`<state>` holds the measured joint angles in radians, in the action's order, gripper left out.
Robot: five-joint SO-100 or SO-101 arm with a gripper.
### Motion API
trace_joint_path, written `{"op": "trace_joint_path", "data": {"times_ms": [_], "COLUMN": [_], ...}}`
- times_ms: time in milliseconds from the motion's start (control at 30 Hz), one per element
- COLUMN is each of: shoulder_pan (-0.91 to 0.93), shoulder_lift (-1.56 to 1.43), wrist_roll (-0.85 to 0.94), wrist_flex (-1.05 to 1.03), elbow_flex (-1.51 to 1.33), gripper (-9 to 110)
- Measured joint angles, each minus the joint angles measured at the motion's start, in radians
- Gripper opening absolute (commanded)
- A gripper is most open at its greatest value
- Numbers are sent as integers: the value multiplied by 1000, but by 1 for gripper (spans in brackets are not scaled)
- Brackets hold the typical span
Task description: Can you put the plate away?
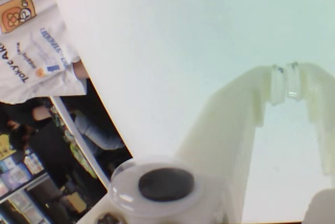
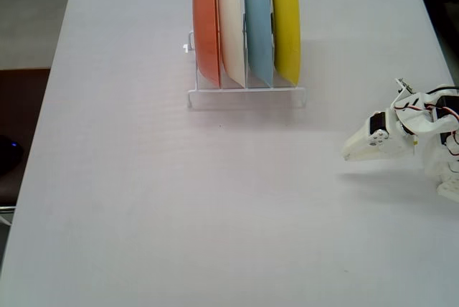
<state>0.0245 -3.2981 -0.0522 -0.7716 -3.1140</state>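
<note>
Since the yellow plate (image 2: 285, 24) stands upright in the rightmost slot of the white wire rack (image 2: 246, 97), beside light blue, cream and orange plates, the task looks complete. Risk: any return sweep could clip the rack and topple plates. White counter (image 2: 143, 192), bare. End effector (image 2: 353, 150) well apart; empty, jaws nearly closed in wrist view. Cluttered room, bystander beyond.

The glossy round plates in the white wire rack (image 2: 246, 97) read orange (image 2: 206, 24), cream (image 2: 231, 24), light blue (image 2: 258, 24) and bright yellow (image 2: 286, 21) in the fixed view, on a plain white table (image 2: 143, 192), beside a white plastic gripper (image 2: 353, 152).
</note>
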Motion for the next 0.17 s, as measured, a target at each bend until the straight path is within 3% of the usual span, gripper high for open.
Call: {"op": "trace_joint_path", "data": {"times_ms": [167], "shoulder_pan": [0], "shoulder_lift": [0], "wrist_roll": [0], "wrist_flex": [0], "elbow_flex": [0], "gripper": [0]}}
